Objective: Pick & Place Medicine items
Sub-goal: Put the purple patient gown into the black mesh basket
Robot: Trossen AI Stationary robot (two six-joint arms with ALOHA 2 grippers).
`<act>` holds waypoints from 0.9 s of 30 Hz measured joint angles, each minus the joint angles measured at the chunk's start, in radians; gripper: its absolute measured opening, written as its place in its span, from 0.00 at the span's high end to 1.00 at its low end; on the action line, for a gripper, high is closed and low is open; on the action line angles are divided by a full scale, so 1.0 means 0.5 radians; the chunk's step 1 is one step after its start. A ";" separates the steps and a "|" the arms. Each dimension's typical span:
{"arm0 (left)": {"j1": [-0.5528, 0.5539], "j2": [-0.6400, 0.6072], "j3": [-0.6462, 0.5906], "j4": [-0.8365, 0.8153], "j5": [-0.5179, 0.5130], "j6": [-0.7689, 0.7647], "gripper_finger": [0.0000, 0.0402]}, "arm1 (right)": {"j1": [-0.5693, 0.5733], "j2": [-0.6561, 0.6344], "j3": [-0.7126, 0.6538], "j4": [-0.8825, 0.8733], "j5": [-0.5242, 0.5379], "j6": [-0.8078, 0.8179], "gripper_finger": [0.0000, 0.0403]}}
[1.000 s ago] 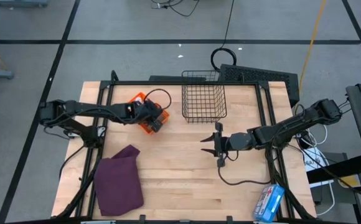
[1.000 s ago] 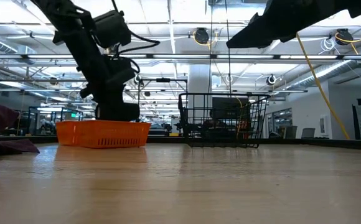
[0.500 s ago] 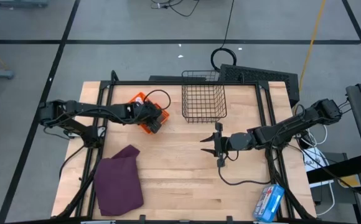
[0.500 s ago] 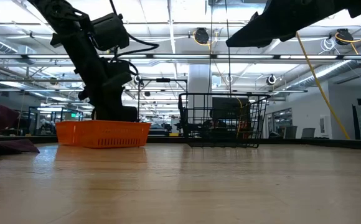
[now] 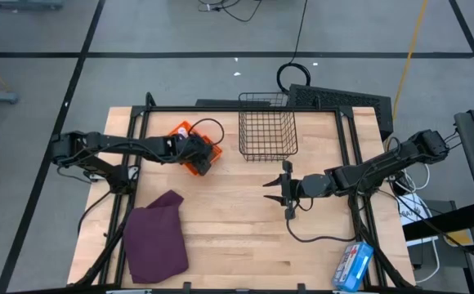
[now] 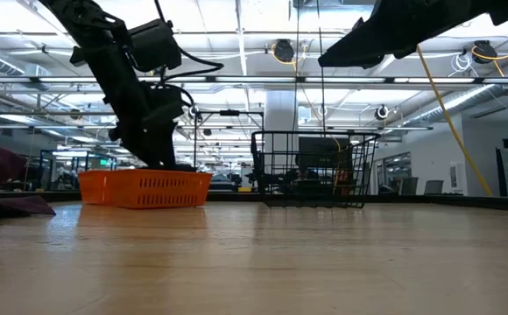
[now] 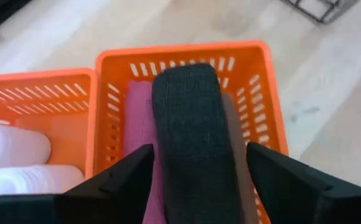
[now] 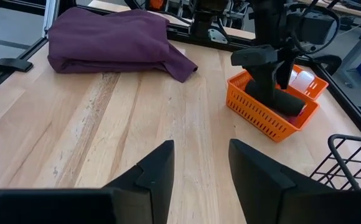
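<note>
Left claw (image 7: 193, 180) is open, straddling a dark roll in the orange tray (image 7: 255, 93); bottles (image 7: 12, 149) sit next door. Next: shift over, then grab.

White bottles (image 7: 12, 149) cut off edgewise
</note>
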 joint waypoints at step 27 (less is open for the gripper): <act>-1.809 -0.375 0.426 -1.287 0.511 -2.132 0.44 | 0.003 0.000 -0.002 0.001 -0.095 0.004 0.65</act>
